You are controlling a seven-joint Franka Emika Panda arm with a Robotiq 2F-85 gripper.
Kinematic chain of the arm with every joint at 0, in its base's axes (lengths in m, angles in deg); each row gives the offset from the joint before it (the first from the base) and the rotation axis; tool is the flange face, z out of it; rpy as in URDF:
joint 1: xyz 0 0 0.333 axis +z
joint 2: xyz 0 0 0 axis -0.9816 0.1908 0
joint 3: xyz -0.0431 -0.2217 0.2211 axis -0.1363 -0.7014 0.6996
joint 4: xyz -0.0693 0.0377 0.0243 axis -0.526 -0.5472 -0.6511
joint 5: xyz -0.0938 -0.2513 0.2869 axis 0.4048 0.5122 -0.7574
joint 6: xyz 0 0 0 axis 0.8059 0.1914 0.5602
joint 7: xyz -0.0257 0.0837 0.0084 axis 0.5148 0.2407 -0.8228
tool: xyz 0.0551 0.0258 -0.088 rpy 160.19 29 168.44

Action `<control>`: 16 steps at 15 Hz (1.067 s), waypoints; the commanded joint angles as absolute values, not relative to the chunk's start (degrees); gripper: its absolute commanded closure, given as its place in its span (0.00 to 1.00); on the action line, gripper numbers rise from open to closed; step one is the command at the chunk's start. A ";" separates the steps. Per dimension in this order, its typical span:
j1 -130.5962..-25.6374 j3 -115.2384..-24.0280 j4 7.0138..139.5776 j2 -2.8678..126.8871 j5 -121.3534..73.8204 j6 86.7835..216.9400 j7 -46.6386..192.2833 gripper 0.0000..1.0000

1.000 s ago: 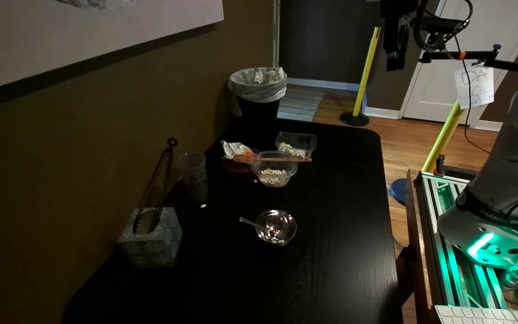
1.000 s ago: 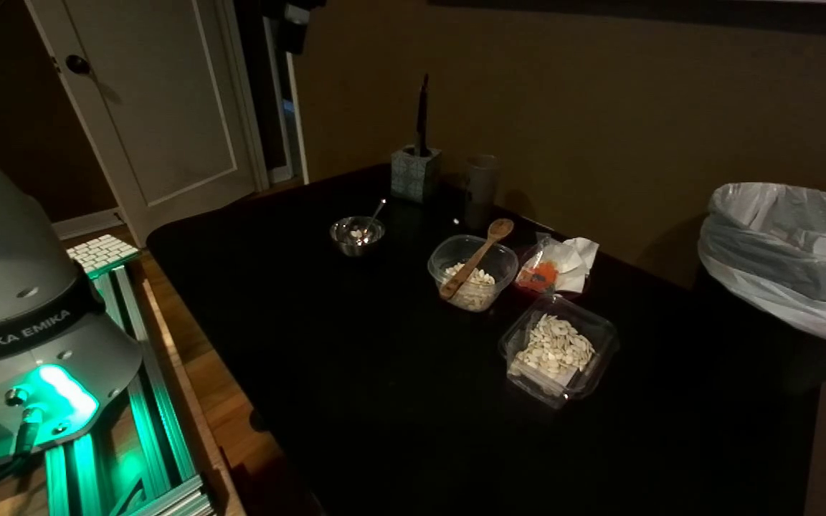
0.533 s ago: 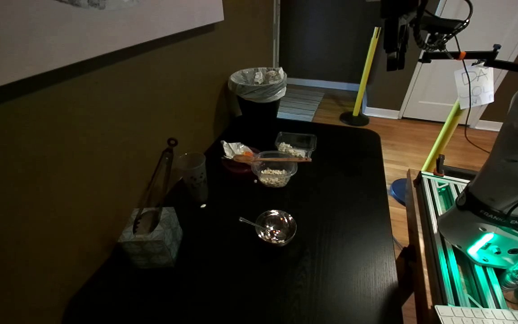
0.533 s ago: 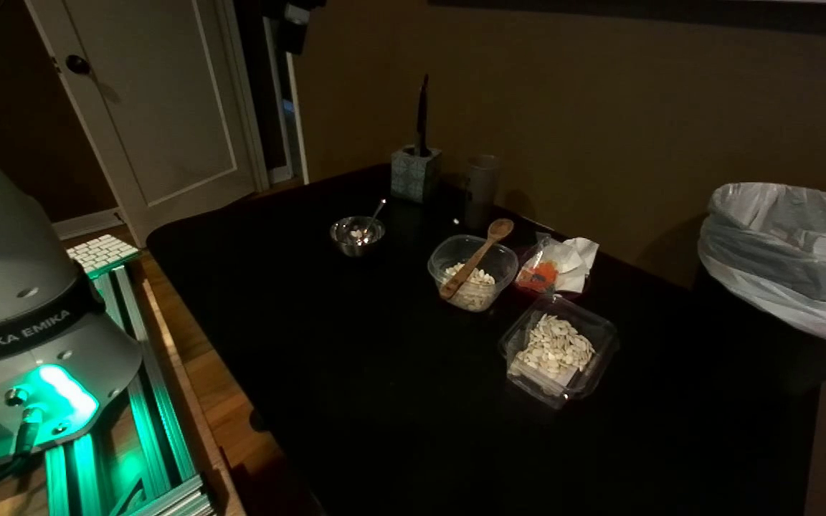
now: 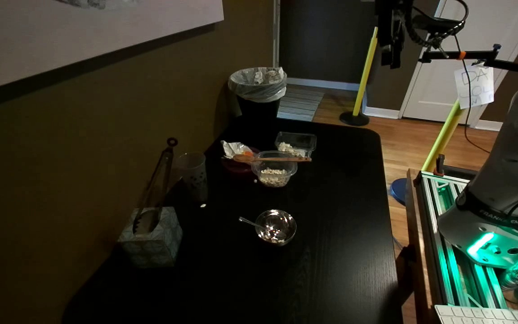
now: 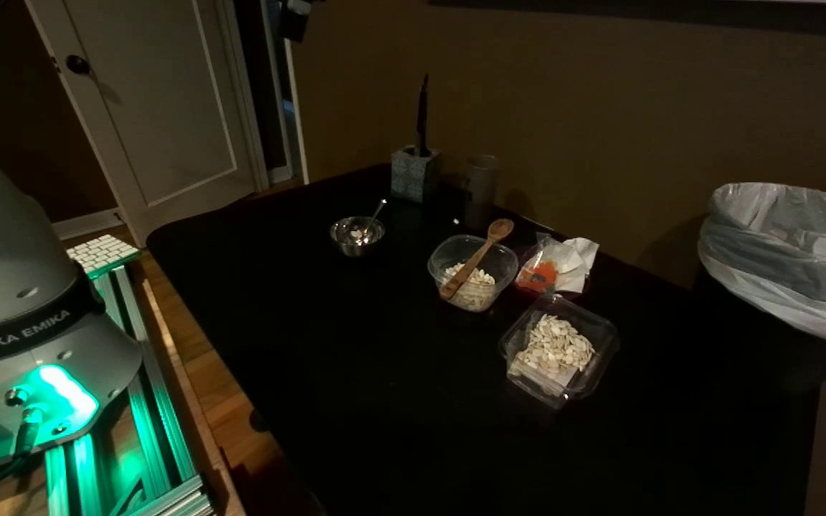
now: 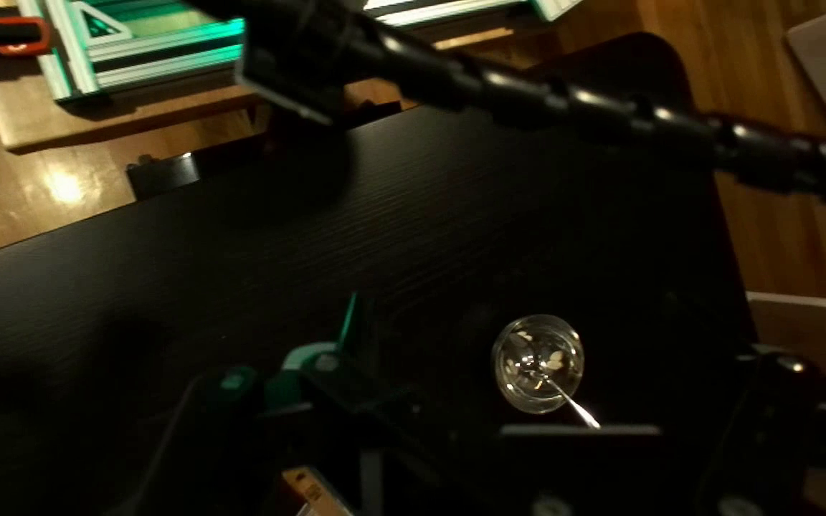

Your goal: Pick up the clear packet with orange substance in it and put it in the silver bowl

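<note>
Carefully bring the spread claw [image 5: 390,60] over the packet [image 6: 538,276], then pinch its edge, clear of the wooden spoon [image 6: 476,259].

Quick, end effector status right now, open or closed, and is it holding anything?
End effector: open, holding nothing.

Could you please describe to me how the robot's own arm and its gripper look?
The arm is pale grey, thick and rounded, with a dark band low on it reading FRANKA EMIKA in light letters. Below the band, a light glows green. The gripper is black and angular. What seems a ribbed black cable crosses the wrist view, somewhat blurred.
</note>
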State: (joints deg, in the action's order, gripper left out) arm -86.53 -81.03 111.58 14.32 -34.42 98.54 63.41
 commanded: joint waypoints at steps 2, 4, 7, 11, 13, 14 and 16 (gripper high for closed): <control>-86.64 -81.96 99.59 28.00 -45.82 90.07 65.06 0.00; -86.95 -81.88 94.94 33.46 -50.14 86.07 65.89 0.00; -87.64 -81.28 88.96 40.08 -54.89 80.40 66.86 0.00; -88.35 -79.71 90.82 39.01 -53.22 82.32 65.82 0.00; -88.50 -79.61 90.82 38.76 -53.21 82.32 65.82 0.00; -88.56 -79.62 90.81 38.52 -53.21 82.32 65.81 0.00; -89.27 -80.08 93.25 36.43 -58.26 85.16 68.08 0.00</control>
State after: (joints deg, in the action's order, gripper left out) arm -87.58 -80.66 91.09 38.13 -53.48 82.80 65.96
